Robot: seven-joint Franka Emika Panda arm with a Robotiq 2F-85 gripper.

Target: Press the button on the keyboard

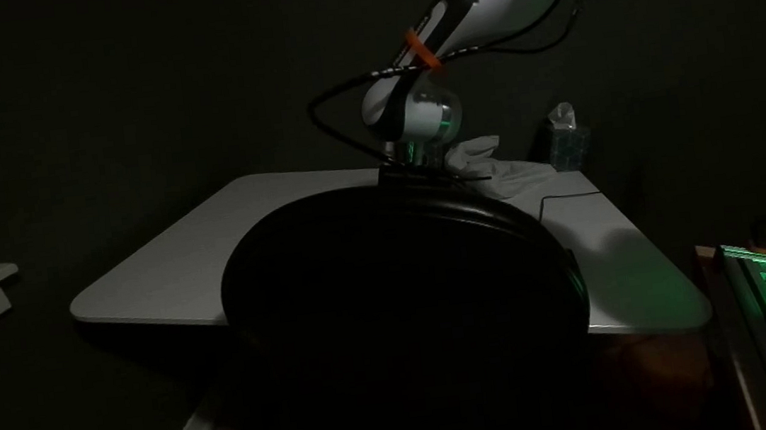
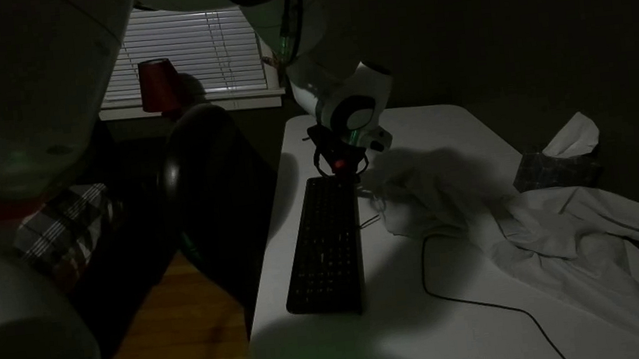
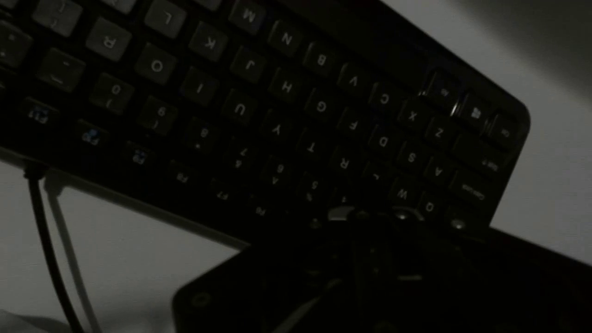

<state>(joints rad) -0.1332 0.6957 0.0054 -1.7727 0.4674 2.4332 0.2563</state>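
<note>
A black keyboard [image 2: 323, 249] lies on the white table in an exterior view. In the wrist view the keyboard [image 3: 286, 88] fills much of the picture, its letters upside down. My gripper [image 2: 347, 177] is over the keyboard's far end. In the wrist view the gripper [image 3: 370, 199] looks shut and empty, its dark fingertips over the keys near E, W and 4. The picture is too dark to tell whether the tips touch a key. The gripper body covers the keyboard's corner by the Q and Tab keys. In an exterior view a black chair back [image 1: 399, 299] hides most of the keyboard and the fingertips.
A crumpled white cloth [image 2: 559, 232] lies beside the keyboard on the white table [image 2: 312, 350]. A tissue box [image 2: 556, 171] stands at the table's edge. A thin black cable [image 2: 478, 303] runs across the table. The chair back [image 2: 210, 196] stands close against the table's side.
</note>
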